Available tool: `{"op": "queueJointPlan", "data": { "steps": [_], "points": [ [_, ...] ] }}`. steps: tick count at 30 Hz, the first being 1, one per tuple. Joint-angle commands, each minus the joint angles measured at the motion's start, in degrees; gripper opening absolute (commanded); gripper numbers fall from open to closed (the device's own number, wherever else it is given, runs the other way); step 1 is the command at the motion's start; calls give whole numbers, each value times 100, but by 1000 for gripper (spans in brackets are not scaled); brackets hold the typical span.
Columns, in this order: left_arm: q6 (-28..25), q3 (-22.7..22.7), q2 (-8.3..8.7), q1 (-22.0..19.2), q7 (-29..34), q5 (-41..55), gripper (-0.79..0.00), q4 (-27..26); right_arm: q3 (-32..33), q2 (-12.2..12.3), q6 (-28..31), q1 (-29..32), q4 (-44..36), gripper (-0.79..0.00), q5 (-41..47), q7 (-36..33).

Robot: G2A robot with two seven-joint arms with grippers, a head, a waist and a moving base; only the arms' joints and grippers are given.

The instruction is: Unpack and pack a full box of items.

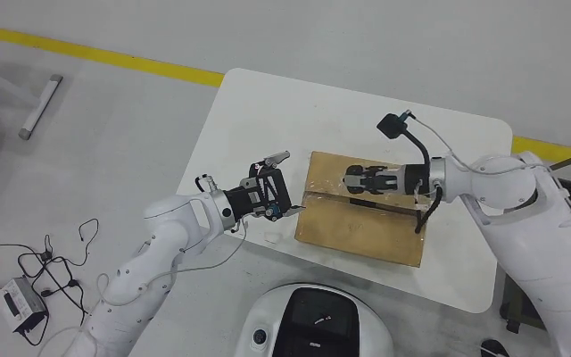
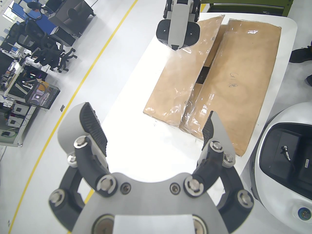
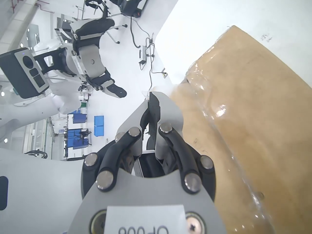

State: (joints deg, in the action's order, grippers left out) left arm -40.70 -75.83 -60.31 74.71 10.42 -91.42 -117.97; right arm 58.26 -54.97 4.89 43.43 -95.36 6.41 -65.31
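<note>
Cardboard tears easily, and that is my worry. My left fingers point(image 1: 285, 186) are spread wide and hold nothing, just off the left end of the box point(image 1: 366, 214). So a pull on the clear tape point(image 2: 195, 108) could drag the unsteadied box across the surface point(image 1: 268, 107) or rip a flap. The box lies mid-surface, nearer the near edge, its flaps barely parted. My right fingers point(image 1: 350, 179) are nearly closed in the air above the far flap point(image 2: 185, 74).
</note>
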Motion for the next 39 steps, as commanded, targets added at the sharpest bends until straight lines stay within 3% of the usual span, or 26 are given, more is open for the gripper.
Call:
{"op": "queueJointPlan", "data": {
  "steps": [1, 23, 39],
  "points": [
    [0, 0, 0, 0, 0, 0, 0, 0, -9, -11, 40, -6, -30, -785, 71, 27],
    [0, 0, 0, 0, 0, 0, 0, 0, -61, -105, 234, -27, -103, -785, 492, 226],
    [0, 0, 0, 0, 0, 0, 0, 0, 1260, 295, -175, 1347, -448, -785, -185, 18]
  ]
}}
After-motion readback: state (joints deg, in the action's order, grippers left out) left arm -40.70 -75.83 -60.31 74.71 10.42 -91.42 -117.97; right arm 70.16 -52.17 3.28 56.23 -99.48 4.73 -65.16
